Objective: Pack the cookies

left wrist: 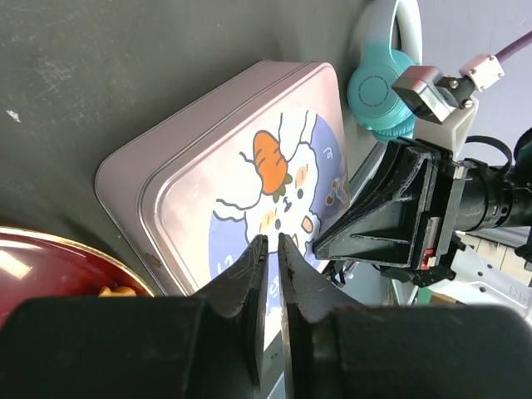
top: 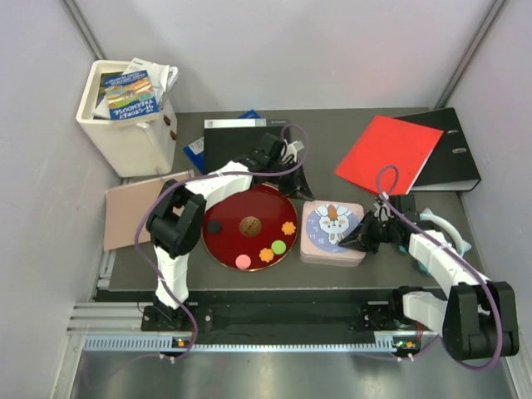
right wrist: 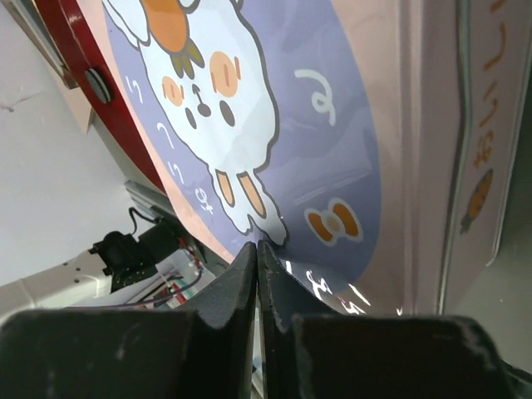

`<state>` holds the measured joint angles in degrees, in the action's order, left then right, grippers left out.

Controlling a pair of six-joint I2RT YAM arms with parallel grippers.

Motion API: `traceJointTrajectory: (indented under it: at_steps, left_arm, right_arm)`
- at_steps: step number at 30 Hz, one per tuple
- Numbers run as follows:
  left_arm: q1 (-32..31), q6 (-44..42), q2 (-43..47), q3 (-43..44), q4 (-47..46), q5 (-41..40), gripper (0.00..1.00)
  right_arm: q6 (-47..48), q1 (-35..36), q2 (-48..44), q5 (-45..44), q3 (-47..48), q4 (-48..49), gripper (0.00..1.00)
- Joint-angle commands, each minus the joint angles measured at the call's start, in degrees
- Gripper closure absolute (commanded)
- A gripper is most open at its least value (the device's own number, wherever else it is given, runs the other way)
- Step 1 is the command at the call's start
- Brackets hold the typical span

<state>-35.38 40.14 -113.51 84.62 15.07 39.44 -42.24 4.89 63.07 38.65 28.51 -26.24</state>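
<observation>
Several cookies lie on the red plate (top: 226, 248): a black one (top: 214, 225), an orange flower (top: 288, 227), a green one (top: 278, 246), another orange one (top: 266, 254) and a pink one (top: 243, 261). Right of the plate sits a closed pink tin (top: 332, 233) with a rabbit on its lid (left wrist: 249, 158). My left gripper (left wrist: 271, 239) hovers over the tin's far-left corner, its jaws a narrow gap apart and holding nothing. My right gripper (right wrist: 256, 245) is shut, with its tips over the lid by the rabbit's feet.
A white bin (top: 125, 125) of booklets stands back left. A black folder (top: 241, 141) lies behind the plate and a pink board (top: 133, 212) left of it. A red folder (top: 386, 154) and black binder (top: 449, 154) lie back right. Teal headphones (left wrist: 378, 87) rest beside the tin.
</observation>
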Motion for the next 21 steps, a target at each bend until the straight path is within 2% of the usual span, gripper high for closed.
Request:
traceJointTrajectory:
  at_steps: [1, 5, 13, 18, 21]
  left_arm:
    - [-1.6, -2.0, 3.2, 0.0, -0.7, 1.1, 0.85]
    - [-2.9, -2.0, 2.7, 0.0, -0.4, 1.0, 0.85]
    - [-6.3, -3.6, 0.2, -0.9, 0.5, 2.2, 0.85]
    - [-7.2, -4.9, -0.4, -2.8, 0.9, 2.0, 0.85]
    - [-7.9, -6.2, -1.2, -3.2, 2.3, 1.3, 0.85]
  right_arm:
    - [1.1, 0.3, -3.9, -8.2, 1.7, -7.3, 0.97]
    - [-0.8, 0.3, -6.9, -7.9, 6.5, -7.2, 0.95]
    - [-0.9, 0.2, -5.8, -7.4, 13.9, -6.7, 0.95]
    - [-1.9, 0.3, -5.7, -7.3, 14.2, -5.2, 0.95]
    - [-2.0, 0.3, -5.6, -7.7, 11.0, -4.4, 0.95]
